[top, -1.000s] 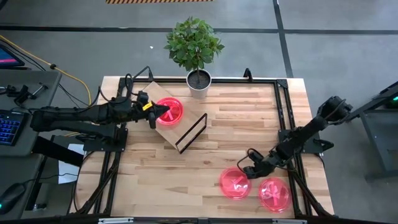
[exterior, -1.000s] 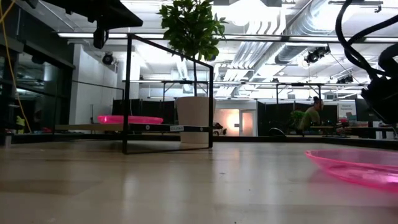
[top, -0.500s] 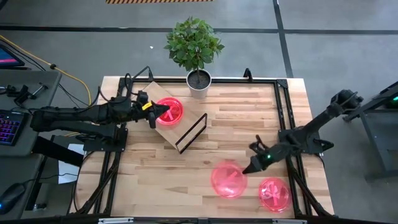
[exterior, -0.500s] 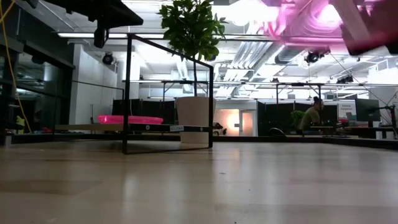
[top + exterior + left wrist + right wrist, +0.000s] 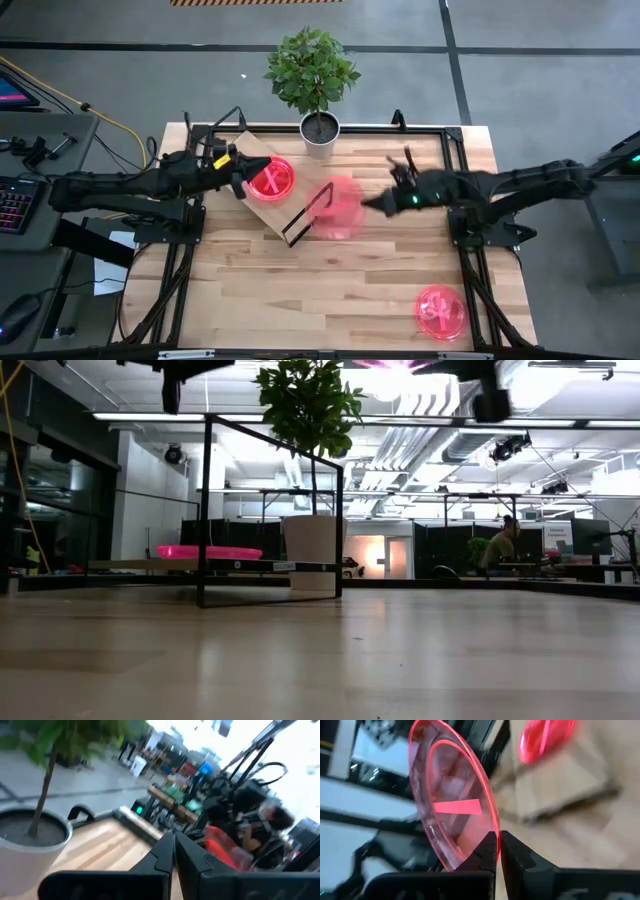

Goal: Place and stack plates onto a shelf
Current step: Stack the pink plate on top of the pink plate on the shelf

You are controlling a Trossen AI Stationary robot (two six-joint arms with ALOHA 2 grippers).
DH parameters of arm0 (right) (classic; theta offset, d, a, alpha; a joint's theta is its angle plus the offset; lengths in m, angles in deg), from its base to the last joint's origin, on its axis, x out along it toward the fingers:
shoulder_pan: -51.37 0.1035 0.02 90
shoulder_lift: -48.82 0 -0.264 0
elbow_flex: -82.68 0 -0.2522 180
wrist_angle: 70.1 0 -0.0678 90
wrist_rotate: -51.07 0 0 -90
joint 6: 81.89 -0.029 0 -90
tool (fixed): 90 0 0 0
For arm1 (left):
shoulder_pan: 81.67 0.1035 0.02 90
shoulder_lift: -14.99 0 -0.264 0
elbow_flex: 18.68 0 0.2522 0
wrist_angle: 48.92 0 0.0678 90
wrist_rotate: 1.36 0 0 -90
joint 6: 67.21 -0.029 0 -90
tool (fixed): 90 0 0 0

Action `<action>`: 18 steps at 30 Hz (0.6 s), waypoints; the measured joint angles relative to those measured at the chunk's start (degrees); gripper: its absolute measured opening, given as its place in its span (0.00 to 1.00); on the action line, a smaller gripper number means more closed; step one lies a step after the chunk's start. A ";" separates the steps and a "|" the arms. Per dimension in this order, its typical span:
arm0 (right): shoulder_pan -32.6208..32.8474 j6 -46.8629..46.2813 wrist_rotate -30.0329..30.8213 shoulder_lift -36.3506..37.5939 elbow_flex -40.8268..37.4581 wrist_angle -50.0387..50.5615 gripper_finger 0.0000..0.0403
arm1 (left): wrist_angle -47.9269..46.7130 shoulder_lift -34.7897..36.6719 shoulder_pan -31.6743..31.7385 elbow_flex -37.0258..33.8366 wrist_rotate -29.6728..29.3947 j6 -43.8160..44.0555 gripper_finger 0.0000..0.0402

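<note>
One pink plate (image 5: pixel 270 180) lies flat on the plywood shelf (image 5: pixel 246 146), which stands on a black wire leg (image 5: pixel 308 213); it also shows in the low view (image 5: pixel 208 551). My left gripper (image 5: pixel 238 168) is shut and empty, raised just left of that plate. My right gripper (image 5: pixel 372 204) is shut on a second plate (image 5: pixel 338 208), held in the air at the shelf's right edge. A third plate (image 5: pixel 441 311) lies on the table at the near right. My right gripper pinches the plate's raised rim (image 5: pixel 489 836) between its two fingers, at the edge nearest the arm. The fingers come about level from the table's right. The plate is lifted clear and reaches out from the fingertips toward the shelf.
A potted plant (image 5: pixel 319 134) stands at the table's far edge, just right of the shelf. The table's black frame rails (image 5: pixel 455 180) run along the right side. Bare tabletop (image 5: pixel 300 290) lies in the middle and near part.
My right gripper has lifted a plate off the table at the near right and carried it up, far and left to the shelf's right edge. My left gripper has risen a little.
</note>
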 joint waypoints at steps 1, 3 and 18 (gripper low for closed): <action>-2.09 1.75 0.10 -0.90 1.98 1.31 0.00 | 1.40 0.15 0.03 0.03 -0.02 -0.26 0.03; -6.31 4.60 0.75 -3.01 5.72 3.11 0.00 | 3.61 0.92 0.03 0.04 -0.02 -0.77 0.04; -19.71 6.73 7.05 -31.62 17.84 -7.52 0.00 | 11.59 8.94 0.01 0.07 0.35 -4.42 0.07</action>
